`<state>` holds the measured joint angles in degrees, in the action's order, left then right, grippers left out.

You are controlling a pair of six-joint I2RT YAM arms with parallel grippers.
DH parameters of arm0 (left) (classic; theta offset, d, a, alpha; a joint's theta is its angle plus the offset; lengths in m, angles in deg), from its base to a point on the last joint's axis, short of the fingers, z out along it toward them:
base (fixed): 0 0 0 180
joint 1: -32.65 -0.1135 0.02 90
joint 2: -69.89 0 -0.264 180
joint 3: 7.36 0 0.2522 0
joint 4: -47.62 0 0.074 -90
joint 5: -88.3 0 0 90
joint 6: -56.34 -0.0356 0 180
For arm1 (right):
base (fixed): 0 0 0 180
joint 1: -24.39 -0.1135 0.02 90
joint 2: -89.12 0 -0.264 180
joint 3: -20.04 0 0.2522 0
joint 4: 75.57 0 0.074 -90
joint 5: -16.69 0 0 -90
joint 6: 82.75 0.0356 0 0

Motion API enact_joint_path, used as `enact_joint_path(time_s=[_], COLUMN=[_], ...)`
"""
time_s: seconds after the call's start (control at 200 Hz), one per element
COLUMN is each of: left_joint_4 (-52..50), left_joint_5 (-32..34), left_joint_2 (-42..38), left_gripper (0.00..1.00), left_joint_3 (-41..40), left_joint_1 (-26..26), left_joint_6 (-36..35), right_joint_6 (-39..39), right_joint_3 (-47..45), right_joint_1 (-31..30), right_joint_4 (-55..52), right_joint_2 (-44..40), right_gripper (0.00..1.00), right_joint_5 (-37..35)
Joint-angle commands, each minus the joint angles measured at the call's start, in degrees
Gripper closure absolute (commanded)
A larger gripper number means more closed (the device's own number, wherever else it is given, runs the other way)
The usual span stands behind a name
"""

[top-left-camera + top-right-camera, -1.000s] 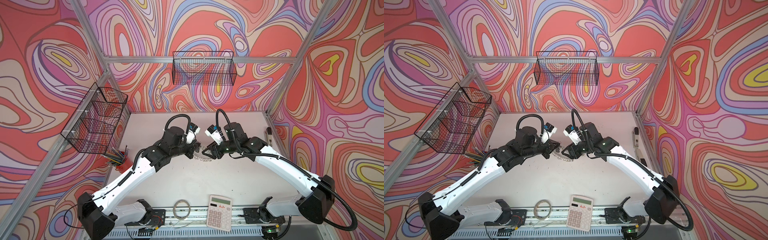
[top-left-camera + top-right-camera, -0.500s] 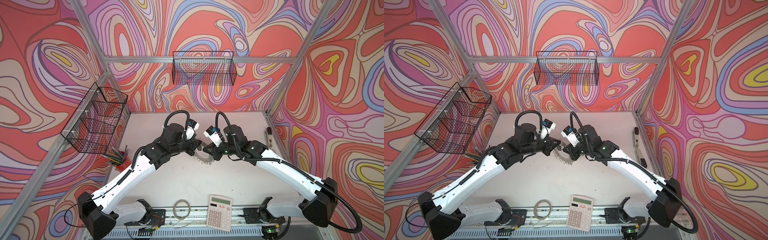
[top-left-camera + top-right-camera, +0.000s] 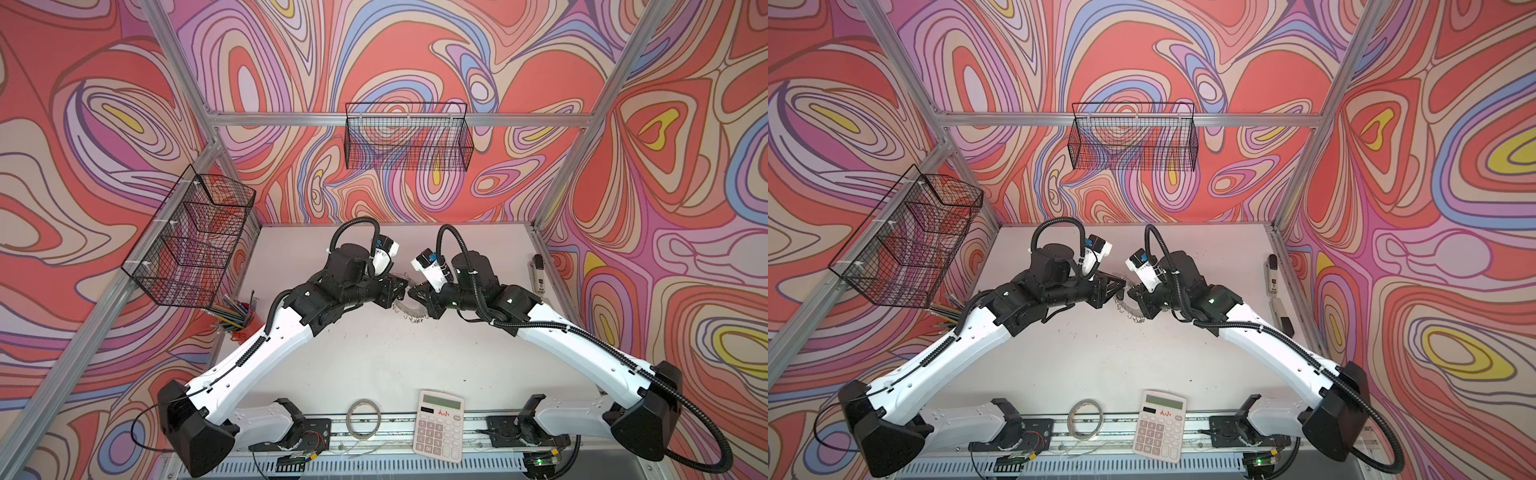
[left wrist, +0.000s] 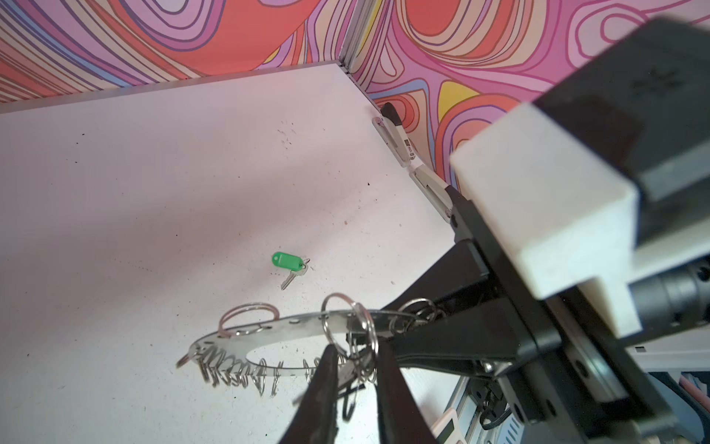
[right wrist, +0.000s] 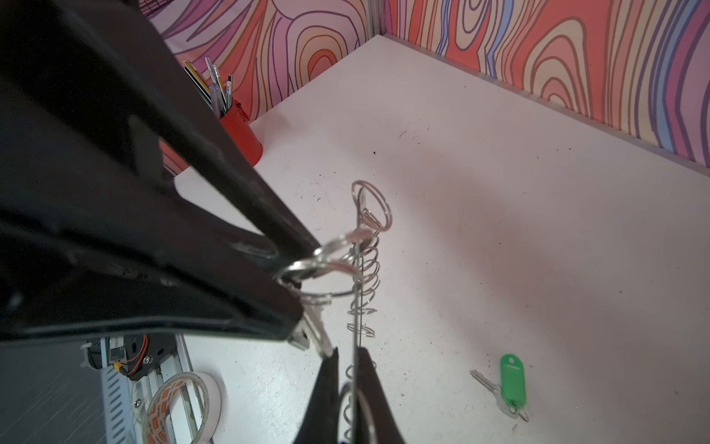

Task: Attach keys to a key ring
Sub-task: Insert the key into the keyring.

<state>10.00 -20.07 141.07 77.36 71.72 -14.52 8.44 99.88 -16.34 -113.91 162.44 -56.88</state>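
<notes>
While facing left hand (image 4: pixel 355 351), right hand (image 5: pixel 349 355) pinches key ring (image 4: pixel 299 326).

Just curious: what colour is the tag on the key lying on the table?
Bright green tag, clearest in the right wrist view.

1. Both top views are bright and evenly lit from overhead. The arms cast only faint, soft shadows on the table (image 3: pixel 374 365), and detail stays sharp.
2. The wide lens splays the frame posts (image 3: pixel 178 62) toward 11 and 1 o'clock.
3. Left wrist view: the white camera mount (image 4: pixel 538 200), close to the lens, is blurred, and a pink cast tints the table.
4. Right wrist view: the left gripper (image 5: pixel 303 280) is dark and unfocused, and the key ring (image 5: pixel 363 265) glints.
</notes>
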Motion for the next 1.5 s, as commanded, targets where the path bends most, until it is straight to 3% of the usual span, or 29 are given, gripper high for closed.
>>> enact_joint_path(time_s=[0.0, 0.145, 0.326, 0.496, 0.691, 0.846, 1.122, 1.497], left_joint_4=[-3.2, -5.3, -13.2, -17.5, -8.7, 2.6, 15.3, 16.6], left_joint_5=[-0.5, -1.8, 0.7, 4.0, 12.2, 13.4, 21.7, 22.9], left_joint_2=[-0.5, -1.1, 0.2, -1.1, -5.3, -6.4, -4.6, -3.1], left_gripper=[0.61, 0.53, 0.52, 0.58, 0.62, 0.65, 0.71, 0.71], left_joint_3=[2.7, 5.2, 11.8, 12.8, 3.4, -2.7, -7.4, -8.4], left_joint_1=[-1.1, -2.4, -2.6, -1.7, 4.6, 6.6, 11.0, 11.1], left_joint_6=[0.0, -1.1, -5.3, -17.4, -36.4, -39.5, -45.8, -48.4], right_joint_6=[0.0, -0.2, 0.7, 3.3, 5.1, 6.9, 8.1, 8.7], right_joint_3=[0.0, -0.1, 3.2, 6.5, 9.0, 9.8, 10.1, 9.7], right_joint_1=[0.0, 0.0, 0.0, 0.0, 0.0, -0.6, -1.5, -1.6], right_joint_4=[3.4, 3.9, 0.8, -3.5, -7.1, -7.5, -8.1, -8.1], right_joint_2=[-1.2, -0.8, 1.6, 3.1, 3.9, 3.8, 3.9, 3.5], right_gripper=[1.0, 1.0, 1.0, 1.0, 1.0, 1.0, 1.0, 1.0], right_joint_5=[-0.4, -0.2, 0.1, 0.4, 0.4, -0.1, -1.3, -1.4])
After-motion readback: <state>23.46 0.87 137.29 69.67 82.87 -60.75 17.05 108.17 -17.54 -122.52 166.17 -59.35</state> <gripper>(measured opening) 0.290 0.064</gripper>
